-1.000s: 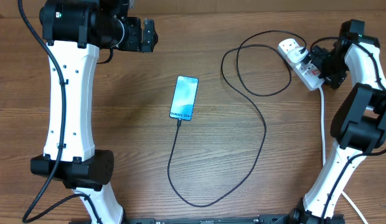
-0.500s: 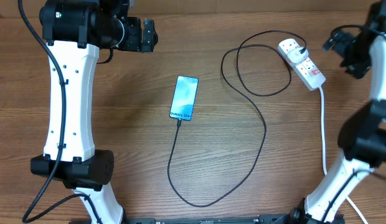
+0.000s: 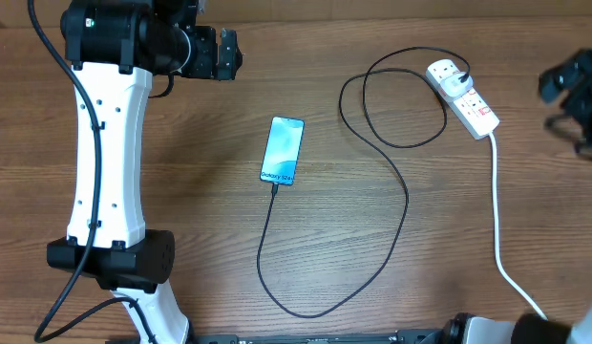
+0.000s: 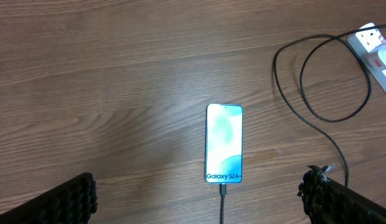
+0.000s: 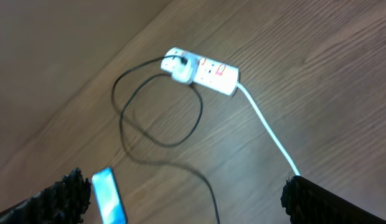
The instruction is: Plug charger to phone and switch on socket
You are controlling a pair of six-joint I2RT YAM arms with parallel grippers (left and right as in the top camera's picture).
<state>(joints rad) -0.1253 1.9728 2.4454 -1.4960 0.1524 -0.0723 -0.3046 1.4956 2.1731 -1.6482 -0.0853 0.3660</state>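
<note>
Lying flat near the middle of the wooden surface (image 3: 181, 239), the phone (image 3: 283, 151) showed a lit screen, and the charger (image 3: 407, 205) met its bottom edge. The black cable looped away, its far end sitting in the middle outlet of the socket (image 3: 465, 97), whose white cord (image 3: 496, 210) trailed toward the near edge. The left hand (image 4: 199, 191) hung with fingers (image 4: 75, 198) spread wide, holding nothing. The right hand (image 5: 183, 198), apart from the socket, was likewise wide open and empty.
</note>
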